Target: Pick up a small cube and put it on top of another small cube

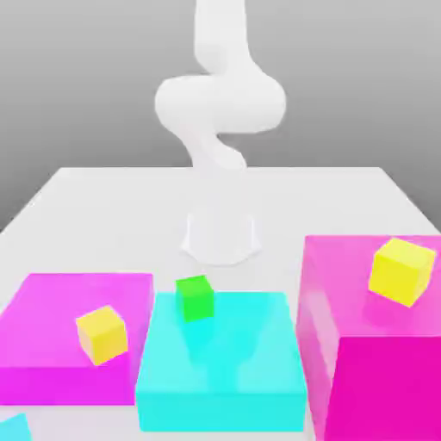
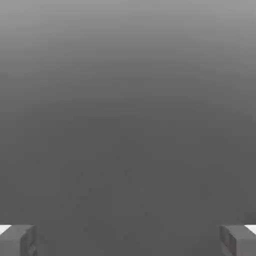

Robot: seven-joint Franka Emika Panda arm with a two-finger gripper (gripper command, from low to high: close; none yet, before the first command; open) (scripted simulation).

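Observation:
A small cyan cube (image 1: pixel 12 428) sits at the exterior view's lower left corner, partly cut off by the picture's edge. The larger-looking small yellow cube (image 1: pixel 401 271) rests on top of a tall magenta block (image 1: pixel 379 344) at the exterior view's right. In the hand view my gripper (image 2: pixel 128 240) is open: its two grey fingertips (image 2: pixel 17 240) stand far apart with nothing between them, facing plain grey background. The white arm (image 1: pixel 220 103) rises from its base (image 1: pixel 221 234) at the middle of the table.
A low magenta block (image 1: pixel 52 344) at the exterior view's left carries another yellow cube (image 1: pixel 102 334). A big flat cyan block (image 1: pixel 224 370) in the middle front carries a small green cube (image 1: pixel 195 297). The white table (image 1: pixel 103 207) stretches behind them.

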